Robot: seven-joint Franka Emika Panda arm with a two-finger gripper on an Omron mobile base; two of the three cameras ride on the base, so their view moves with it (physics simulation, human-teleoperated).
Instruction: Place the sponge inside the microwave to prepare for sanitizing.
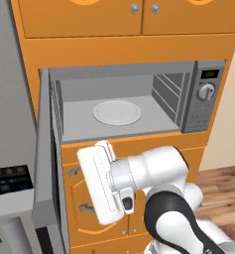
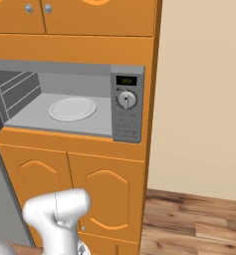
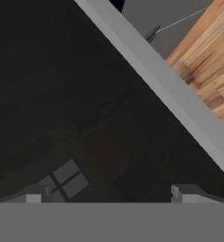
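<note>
Microwave [image 1: 139, 99] open; turntable [image 2: 72, 108] bare; gripper [image 3: 108, 198] spread by door glass [image 3: 61, 118].

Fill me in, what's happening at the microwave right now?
The microwave door is swung wide open and the turntable is bare; no sponge inside yet. The arm is held low in front of the cabinet below, its gripper open and empty, facing the dark glass of the open door.

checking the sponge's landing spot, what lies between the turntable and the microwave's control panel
Only bare grey oven floor lies between the white turntable and the control panel of the microwave. Both base views show this, with the door swung open.
</note>
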